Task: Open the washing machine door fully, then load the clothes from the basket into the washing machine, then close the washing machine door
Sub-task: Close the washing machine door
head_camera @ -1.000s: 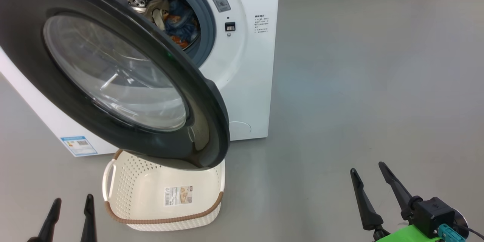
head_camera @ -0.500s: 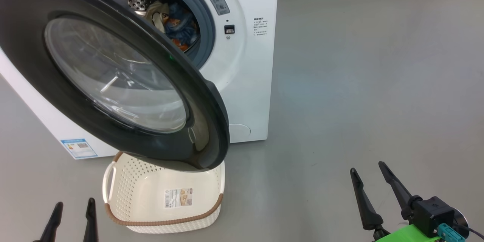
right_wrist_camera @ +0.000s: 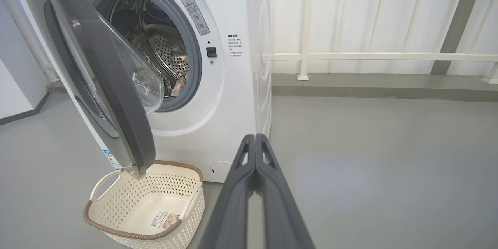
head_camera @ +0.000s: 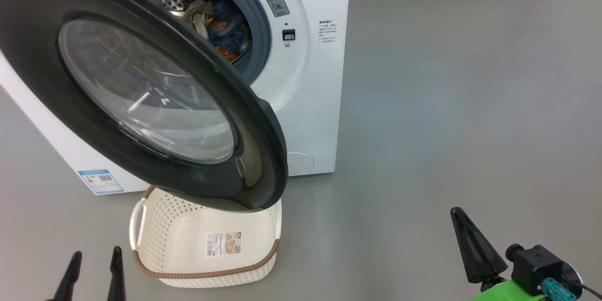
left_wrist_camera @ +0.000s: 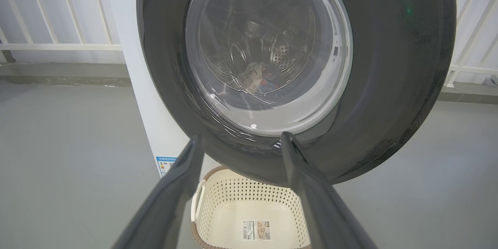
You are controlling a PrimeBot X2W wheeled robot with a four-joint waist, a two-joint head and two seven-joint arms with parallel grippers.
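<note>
The washing machine (head_camera: 308,84) (right_wrist_camera: 233,97) stands with its washing machine door (head_camera: 84,117) (left_wrist_camera: 389,85) (right_wrist_camera: 109,97) swung wide open over the basket. Blue, orange and cream clothes (head_camera: 221,28) lie inside the steel drum; through the glass a cream piece of the clothes (left_wrist_camera: 253,79) shows. The cream basket (head_camera: 207,244) (left_wrist_camera: 249,218) (right_wrist_camera: 144,210) on the floor holds nothing but its label. My left gripper (head_camera: 94,265) (left_wrist_camera: 239,142) is open, low at the left before the basket. My right gripper (head_camera: 458,214) (right_wrist_camera: 255,138) is shut on nothing, out to the right over the floor.
Grey floor (head_camera: 447,103) stretches to the right of the machine. A white railing (right_wrist_camera: 369,56) and a low kerb run behind it. A blue energy label (head_camera: 100,181) sits low on the machine's front.
My right gripper's fingers have come together from open to shut. The head camera shifted slightly; the door, basket and left gripper stay as they were.
</note>
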